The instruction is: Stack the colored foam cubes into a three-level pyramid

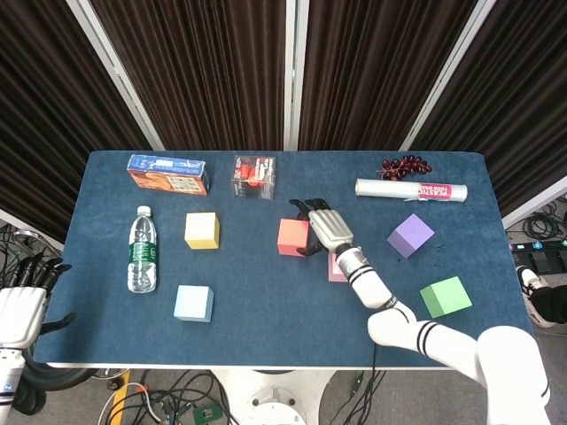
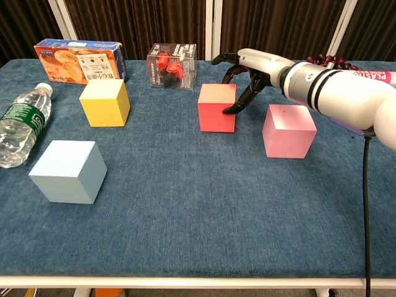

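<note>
my right hand (image 1: pixel 324 227) sits at the red cube (image 1: pixel 292 237), fingers curled against its right side. pink cube (image 1: pixel 336 269) mostly hidden under my forearm. yellow cube (image 1: pixel 202 230), light blue cube (image 1: pixel 193 303), purple cube (image 1: pixel 410 235), green cube (image 1: pixel 445 297) spread apart. left hand (image 1: pixel 22 305) off-table, fingers apart.

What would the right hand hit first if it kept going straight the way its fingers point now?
The red cube. The right hand points leftward with its fingers curled at the cube's right side, so pushing on would meet that cube at once. Whether the fingers already touch it is unclear.
</note>
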